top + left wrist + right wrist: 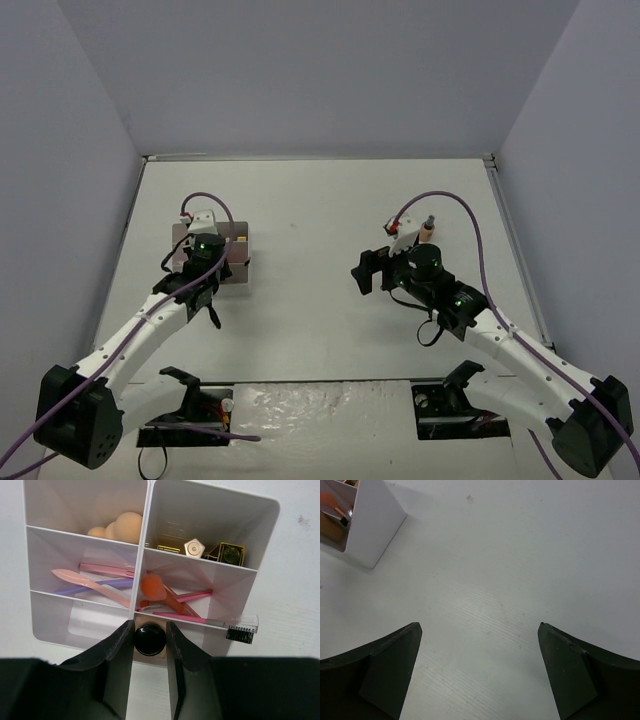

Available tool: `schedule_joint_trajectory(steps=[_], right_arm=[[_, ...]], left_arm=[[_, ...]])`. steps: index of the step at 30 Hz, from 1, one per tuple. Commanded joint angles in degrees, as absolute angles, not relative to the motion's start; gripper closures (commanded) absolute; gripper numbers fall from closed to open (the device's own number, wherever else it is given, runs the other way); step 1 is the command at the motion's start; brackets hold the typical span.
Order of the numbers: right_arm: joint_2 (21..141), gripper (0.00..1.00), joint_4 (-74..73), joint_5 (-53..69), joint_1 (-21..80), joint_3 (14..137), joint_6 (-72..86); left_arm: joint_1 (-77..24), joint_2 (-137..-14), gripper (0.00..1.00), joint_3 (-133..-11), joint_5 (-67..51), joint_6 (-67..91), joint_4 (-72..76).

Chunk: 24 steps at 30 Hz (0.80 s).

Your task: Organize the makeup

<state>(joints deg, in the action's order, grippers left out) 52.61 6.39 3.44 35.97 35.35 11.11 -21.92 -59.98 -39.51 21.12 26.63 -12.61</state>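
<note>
My left gripper (pixel 208 262) hangs over the white organizer box (pixel 240 265). In the left wrist view it (pixel 149 628) is shut on the black cap of a tan bottle (pixel 150 640) held over the box's near right compartment. The box (pixel 210 515) holds peach sponges (pixel 122 526), gold lipstick tubes (pixel 231 553), pink and lilac sticks (pixel 95 582) and a brush (pixel 240 630). A second tan bottle (pixel 428 230) stands on the table just behind my right arm. My right gripper (pixel 370 270) (pixel 479 635) is wide open and empty over bare table.
The organizer's corner (pixel 372 522) shows at the top left of the right wrist view. Grey walls enclose the white table (pixel 320 210) at the back and on both sides.
</note>
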Motion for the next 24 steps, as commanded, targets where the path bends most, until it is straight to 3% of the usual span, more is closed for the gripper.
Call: schedule_joint_trajectory(steps=[1, 20, 24], right_arm=[[51.7, 0.01, 10.4, 3.7, 35.7, 36.0, 11.6], [51.7, 0.01, 10.5, 3.5, 35.7, 35.5, 11.9], [51.8, 0.01, 10.5, 3.5, 35.7, 35.4, 11.9]], left_arm=[[-21.1, -61.7, 1.00, -41.0, 22.8, 26.4, -6.3], [-20.9, -65.1, 0.95, -38.8, 22.9, 28.9, -4.7], [-20.9, -65.3, 0.88, -38.4, 22.9, 29.2, -4.7]])
